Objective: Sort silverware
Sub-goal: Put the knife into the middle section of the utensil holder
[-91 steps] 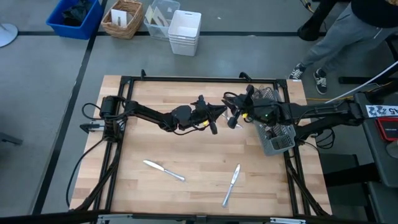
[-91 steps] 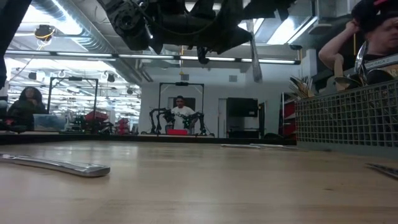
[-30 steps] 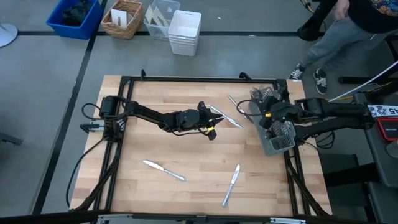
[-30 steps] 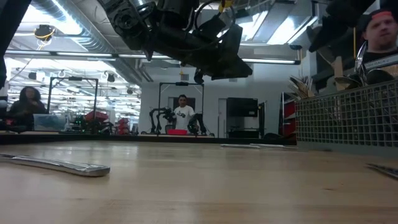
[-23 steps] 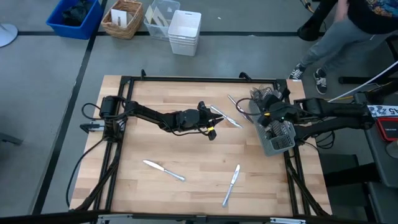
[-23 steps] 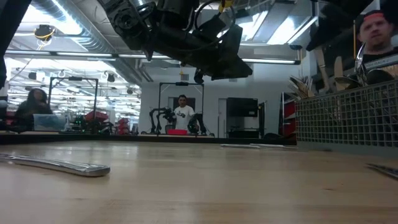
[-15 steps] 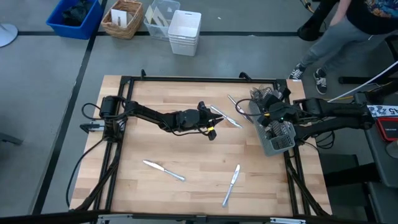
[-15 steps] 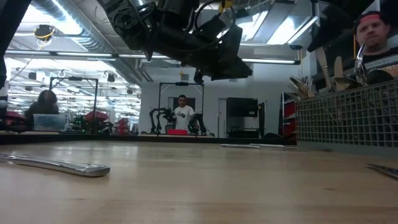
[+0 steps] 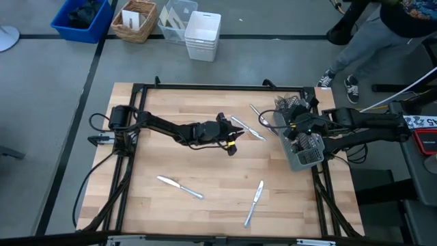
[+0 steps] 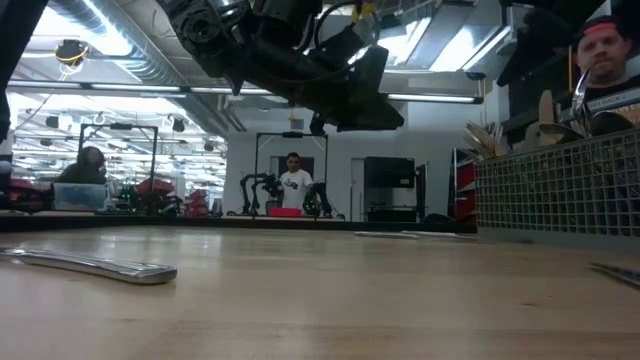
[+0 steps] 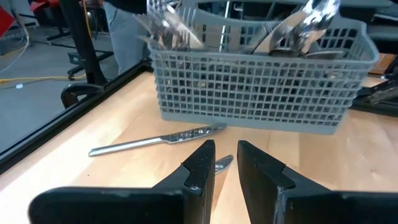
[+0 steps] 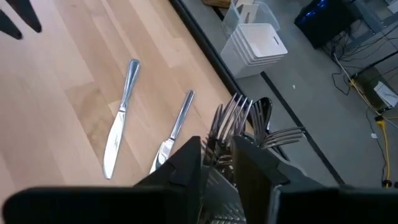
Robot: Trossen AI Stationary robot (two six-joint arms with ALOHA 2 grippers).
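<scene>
- Left gripper (image 9: pixel 232 139) hangs over the middle of the table (image 9: pixel 205 171), fingers parted by a narrow gap with nothing between them; the left wrist view shows that slot plainly
- Right gripper (image 9: pixel 295 128) sits directly above the grey mesh caddy (image 9: pixel 300 147) at the table's right edge; its fingers (image 12: pixel 186 163) stand slightly apart, and I cannot tell whether anything is pinched between them
- In the right wrist view, fork tines (image 12: pixel 231 121) rise just beyond those fingertips, standing upright in the caddy
- The caddy is packed: forks (image 11: pixel 163 23) bunched in one end, spoons (image 11: pixel 311 18) in the other, seen from the left wrist
- Two knives lie loose side by side just beside the caddy, towards the table's centre: one knife (image 9: pixel 247 128) nearer the left gripper, a second knife (image 9: pixel 257 113) closer to the caddy
- A third knife (image 9: pixel 179 186) lies on the front left part of the table, well apart from both arms
- A fourth knife (image 9: pixel 254 203) lies front and centre-right, angled
- A person (image 10: pixel 292 184) stands far back in the room in the low view
</scene>
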